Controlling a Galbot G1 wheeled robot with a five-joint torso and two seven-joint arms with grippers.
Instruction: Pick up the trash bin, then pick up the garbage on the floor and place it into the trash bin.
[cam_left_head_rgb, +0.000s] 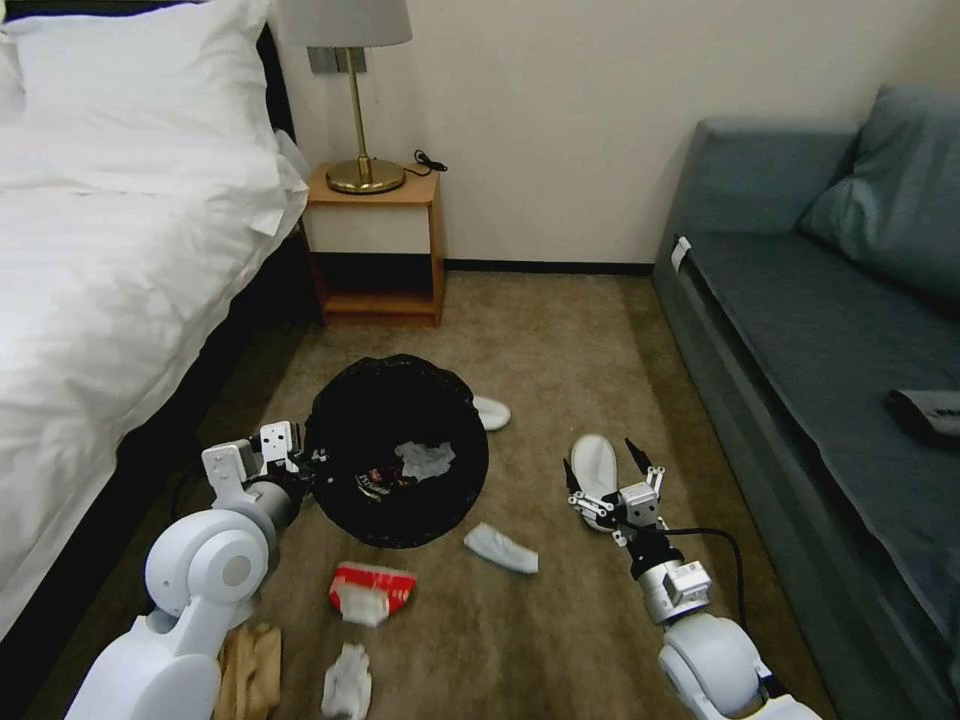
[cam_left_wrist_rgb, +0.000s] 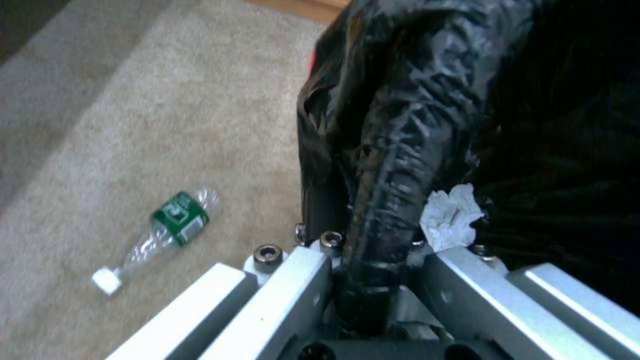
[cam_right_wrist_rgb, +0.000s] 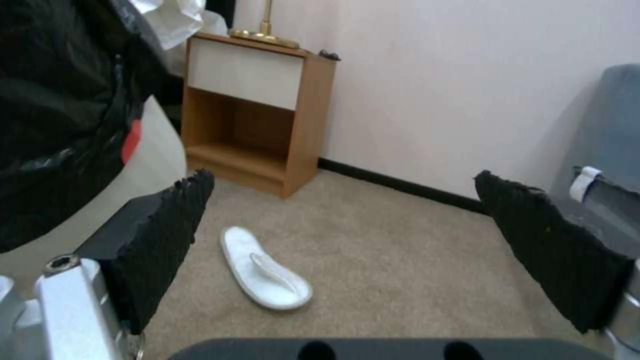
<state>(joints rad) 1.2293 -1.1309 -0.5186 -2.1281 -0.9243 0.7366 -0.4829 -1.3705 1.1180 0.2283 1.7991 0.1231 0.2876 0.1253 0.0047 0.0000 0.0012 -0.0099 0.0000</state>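
My left gripper (cam_left_head_rgb: 305, 462) is shut on the left rim of the trash bin (cam_left_head_rgb: 395, 450), a round bin lined with a black bag. In the left wrist view the gripper (cam_left_wrist_rgb: 377, 280) pinches the crinkled bag rim (cam_left_wrist_rgb: 400, 150). A white tissue (cam_left_head_rgb: 425, 458) and a dark wrapper lie inside. My right gripper (cam_left_head_rgb: 600, 460) hangs open above a white slipper (cam_left_head_rgb: 597, 480); in the right wrist view its black pads (cam_right_wrist_rgb: 167, 235) spread wide with the slipper (cam_right_wrist_rgb: 263, 267) on the carpet beyond. On the floor lie a red-and-white wrapper (cam_left_head_rgb: 372, 590), tissues (cam_left_head_rgb: 500, 548), a brown paper bag (cam_left_head_rgb: 250, 670) and a green-labelled bottle (cam_left_wrist_rgb: 160, 232).
A bed (cam_left_head_rgb: 110, 280) runs along the left and a grey sofa (cam_left_head_rgb: 830, 330) along the right. A wooden nightstand (cam_left_head_rgb: 375, 245) with a brass lamp stands at the back wall. A second slipper (cam_left_head_rgb: 492, 411) peeks out behind the bin. Open carpet lies between bin and sofa.
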